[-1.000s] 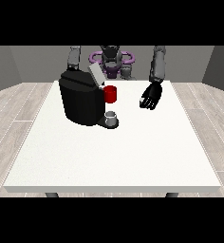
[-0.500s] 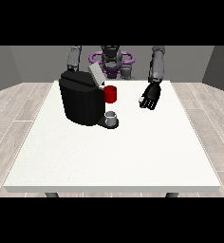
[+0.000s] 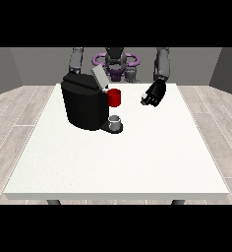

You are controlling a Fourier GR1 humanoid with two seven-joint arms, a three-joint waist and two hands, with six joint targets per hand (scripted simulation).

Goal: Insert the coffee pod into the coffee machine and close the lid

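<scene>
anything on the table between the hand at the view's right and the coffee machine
In the front view, only bare table between the hand and the coffee machine.

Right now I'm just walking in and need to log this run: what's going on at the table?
A humanoid robot stands behind a white table with a black coffee machine on it. The machine's lid is tilted up, a red thing at the machine shows beside it, and a grey thing sits at its base. The hand at the view's right hovers beside the machine, holding the coffee pod. The other hand is hidden behind the machine.
</scene>
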